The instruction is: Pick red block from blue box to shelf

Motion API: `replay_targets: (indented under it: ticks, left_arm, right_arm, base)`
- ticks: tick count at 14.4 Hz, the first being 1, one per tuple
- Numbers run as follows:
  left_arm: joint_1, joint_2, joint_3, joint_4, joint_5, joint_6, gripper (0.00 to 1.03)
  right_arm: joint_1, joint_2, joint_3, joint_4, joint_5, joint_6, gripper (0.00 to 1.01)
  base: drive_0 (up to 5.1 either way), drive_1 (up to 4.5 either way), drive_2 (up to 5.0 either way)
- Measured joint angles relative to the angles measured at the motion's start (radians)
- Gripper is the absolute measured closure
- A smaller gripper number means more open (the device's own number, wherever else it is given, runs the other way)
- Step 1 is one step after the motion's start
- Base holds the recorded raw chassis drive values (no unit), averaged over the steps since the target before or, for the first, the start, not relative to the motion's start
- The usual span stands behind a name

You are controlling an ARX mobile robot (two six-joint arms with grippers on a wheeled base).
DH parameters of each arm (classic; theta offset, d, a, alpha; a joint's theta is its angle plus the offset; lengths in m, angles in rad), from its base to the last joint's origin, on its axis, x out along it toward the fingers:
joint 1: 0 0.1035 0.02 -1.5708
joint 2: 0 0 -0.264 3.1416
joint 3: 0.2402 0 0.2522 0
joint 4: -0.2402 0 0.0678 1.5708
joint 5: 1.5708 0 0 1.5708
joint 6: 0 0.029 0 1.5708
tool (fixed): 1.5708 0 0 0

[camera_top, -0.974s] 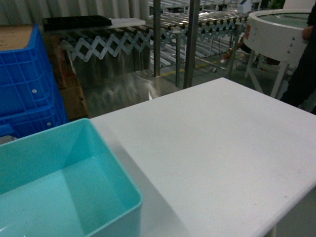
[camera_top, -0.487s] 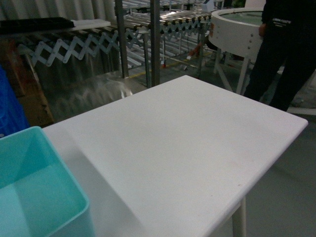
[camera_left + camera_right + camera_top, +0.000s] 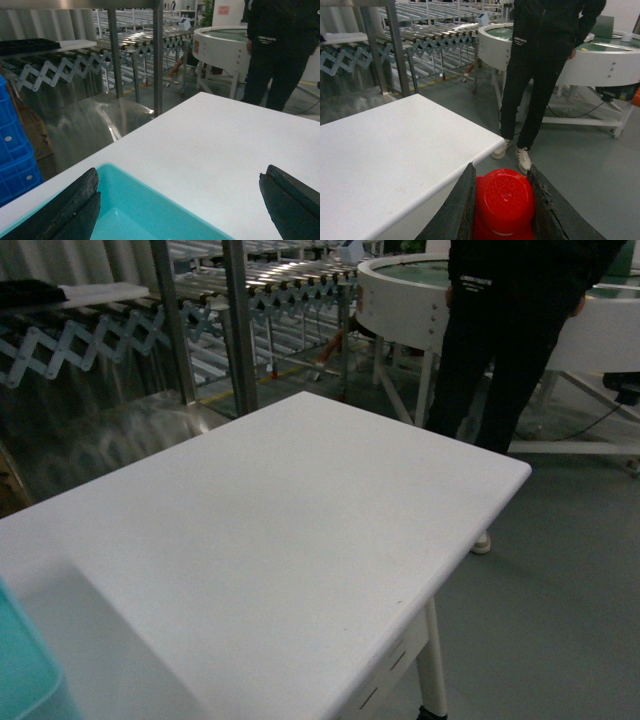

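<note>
Red block [image 3: 504, 200] sits clamped in my right claw [image 3: 502, 210] beyond the tabletop [image 3: 385, 150] edge; any slip drops it to the floor. Left claw [image 3: 180, 205] gapes, holding nothing.

White tabletop [image 3: 280, 540] across most of the view, bare surface, far corner pointing toward steel uprights [image 3: 237, 325]. Sliver of turquoise blue box [image 3: 25, 680] at the near left edge of the tabletop, cut off by the view. Table leg [image 3: 432, 660] under the right corner. Beyond: roller conveyor [image 3: 270, 280] on scissor supports, round white table [image 3: 410, 300], person in dark clothes [image 3: 505, 330] standing on grey floor [image 3: 560, 590] just past the right corner.
</note>
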Motion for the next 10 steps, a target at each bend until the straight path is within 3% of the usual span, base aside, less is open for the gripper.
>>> replay_targets:
  ticks: [10]
  left_arm:
    - [0.0, 0.0, 0.0, 0.0, 0.0, 0.0, 0.05]
  right_arm:
    - [0.0, 0.0, 0.0, 0.0, 0.0, 0.0, 0.78]
  base:
    - [-1.6, -1.55, -1.6]
